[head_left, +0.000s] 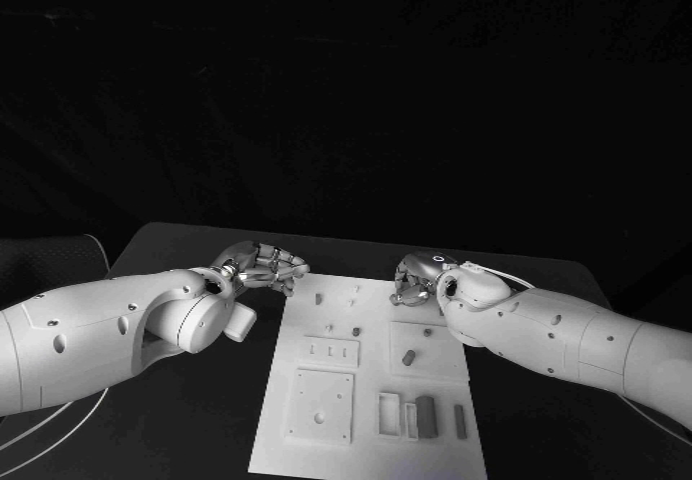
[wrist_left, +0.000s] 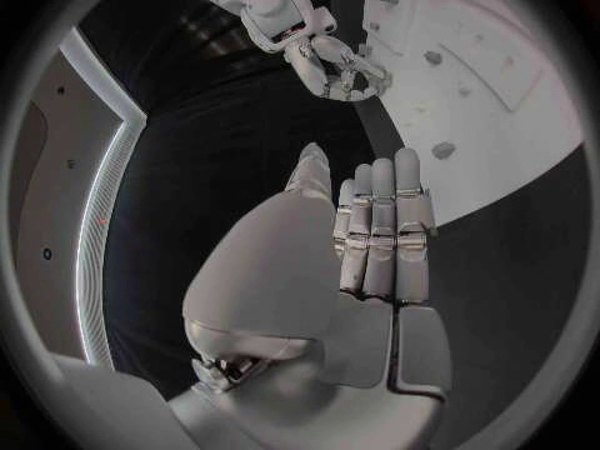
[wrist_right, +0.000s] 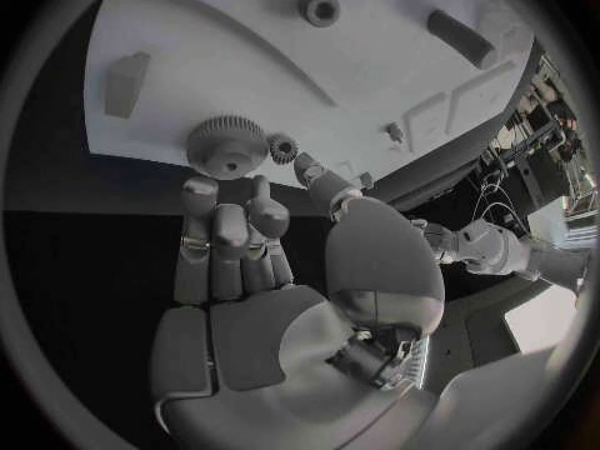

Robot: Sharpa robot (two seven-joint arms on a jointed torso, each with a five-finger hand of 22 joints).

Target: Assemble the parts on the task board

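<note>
The white task board (head_left: 368,440) lies lengthwise in the middle of the table, with small grey parts (head_left: 410,355) scattered on it and in its recesses. My right hand (head_left: 418,280) hovers over the board's far right corner. There its fingertips (wrist_right: 231,195) reach the rim of a large gear (wrist_right: 228,145), which stands beside a small gear (wrist_right: 283,148). Whether the fingers grip the large gear I cannot tell. My left hand (head_left: 263,267) floats above the black table just off the board's far left corner. Its fingers (wrist_left: 381,230) lie side by side and hold nothing.
A ring-shaped part (wrist_right: 320,8) and two block parts (wrist_right: 125,82) lie on the board beyond the gears. Several rectangular recesses (head_left: 320,405) and upright bars (head_left: 426,415) fill the board's near half. Black table (head_left: 188,420) flanks the board on both sides.
</note>
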